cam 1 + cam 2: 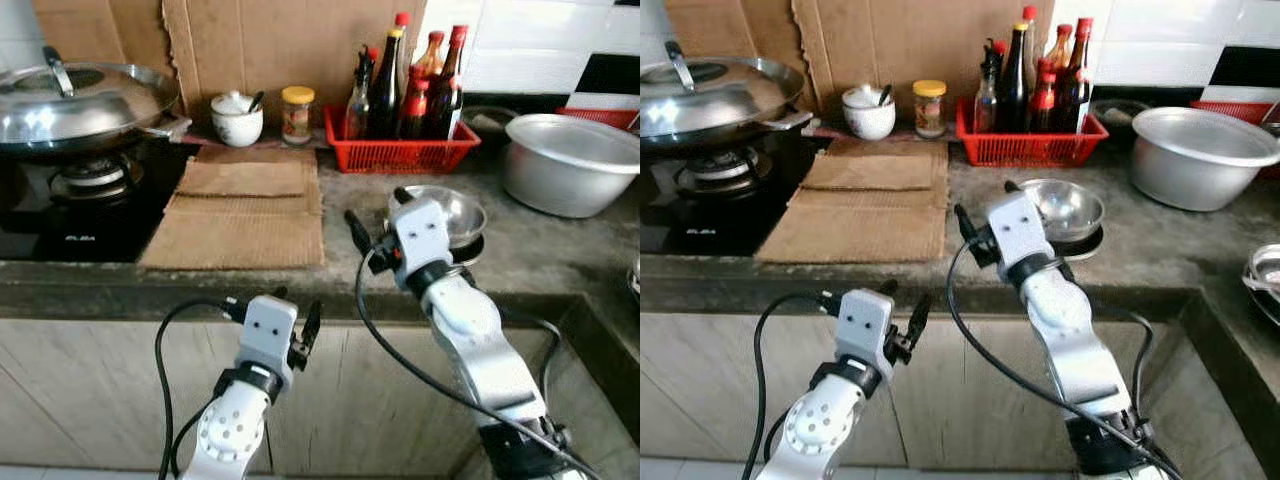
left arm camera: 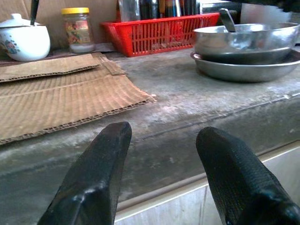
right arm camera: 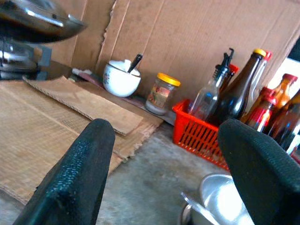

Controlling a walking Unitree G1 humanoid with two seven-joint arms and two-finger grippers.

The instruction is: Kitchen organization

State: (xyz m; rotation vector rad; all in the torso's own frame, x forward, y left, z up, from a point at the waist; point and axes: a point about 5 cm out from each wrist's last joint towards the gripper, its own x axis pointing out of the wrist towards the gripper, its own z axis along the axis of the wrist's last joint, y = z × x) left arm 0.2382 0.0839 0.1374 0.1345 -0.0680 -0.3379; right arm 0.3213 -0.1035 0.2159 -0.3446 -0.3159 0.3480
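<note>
Two grippers, both spread wide, empty: right gripper (image 1: 376, 216) over bench (image 1: 560, 245) beside steel bowl (image 1: 450, 212); left gripper (image 1: 296, 318) in front of bench edge.

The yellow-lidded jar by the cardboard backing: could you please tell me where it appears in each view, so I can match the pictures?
Left eye view: yellow-lidded jar at top centre, between the white pot and the red basket.
Right eye view: same spot, top centre.
Left wrist view: upper left, beside the white pot.
Right wrist view: centre, left of the red basket.
Shared landmark: the red basket.
</note>
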